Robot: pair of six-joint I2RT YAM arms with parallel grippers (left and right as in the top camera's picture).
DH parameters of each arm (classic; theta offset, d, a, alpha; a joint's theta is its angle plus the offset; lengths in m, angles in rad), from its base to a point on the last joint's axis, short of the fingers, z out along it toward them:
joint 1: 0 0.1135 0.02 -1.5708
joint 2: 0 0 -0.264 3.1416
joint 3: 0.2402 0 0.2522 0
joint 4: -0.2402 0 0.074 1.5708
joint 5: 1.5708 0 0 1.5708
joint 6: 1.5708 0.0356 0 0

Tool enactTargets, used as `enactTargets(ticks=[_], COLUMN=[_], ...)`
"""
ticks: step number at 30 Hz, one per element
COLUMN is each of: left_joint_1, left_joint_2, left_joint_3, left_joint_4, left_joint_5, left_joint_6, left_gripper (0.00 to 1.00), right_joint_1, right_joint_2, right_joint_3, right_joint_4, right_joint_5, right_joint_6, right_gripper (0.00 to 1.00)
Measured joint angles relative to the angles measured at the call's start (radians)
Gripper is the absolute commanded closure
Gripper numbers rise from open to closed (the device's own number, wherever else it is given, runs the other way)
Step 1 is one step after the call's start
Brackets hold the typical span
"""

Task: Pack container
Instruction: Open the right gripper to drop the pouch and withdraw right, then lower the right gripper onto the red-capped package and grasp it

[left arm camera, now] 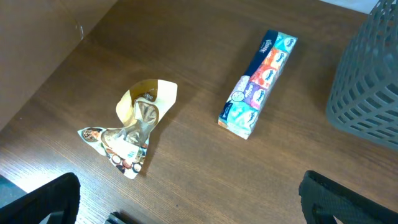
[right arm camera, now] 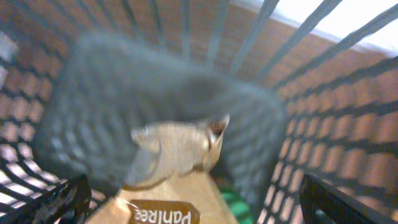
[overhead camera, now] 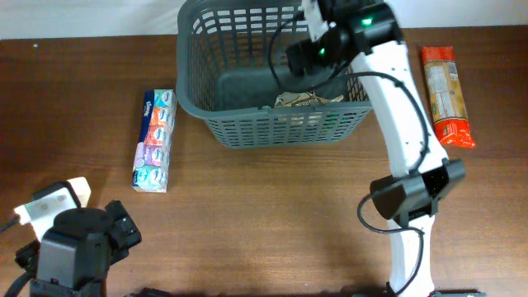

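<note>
Grey container: 1 | bag inside: 1 | left claw, right claw: apart

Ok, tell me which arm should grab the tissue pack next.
Left. The left gripper, open, faces the tissue pack lying left of the container; the right gripper hangs in the container.
</note>
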Motion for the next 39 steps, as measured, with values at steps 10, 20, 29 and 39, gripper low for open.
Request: enactTargets(ticks=[10, 20, 29, 39], left_joint_1=[0.000, 0.000, 0.000, 0.000], left_joint_2=[0.000, 0.000, 0.000, 0.000], left_joint_3=[0.000, 0.000, 0.000, 0.000], left_joint_4=[0.000, 0.000, 0.000, 0.000], left_joint_5=[0.000, 0.000, 0.000, 0.000], left_joint_6=[0.000, 0.000, 0.000, 0.000], left_gripper=[0.01, 0.00, 0.00, 0.00], right_joint_1=[-0.206, -0.497, -0.591, -0.607], right_joint_2=[-0.187, -0.236, -0.191, 0.068], right_joint_3=[0.363, 0.363, 0.199, -0.005], right_joint_4=[-0.163, -0.297, -0.246, -0.177], right_joint_5=[0.096, 0.123, 0.101, 0.090], right_joint_6=[0.132, 0.203, 0.158, 0.032], right_gripper=[0.01, 0.01, 0.01, 0.01])
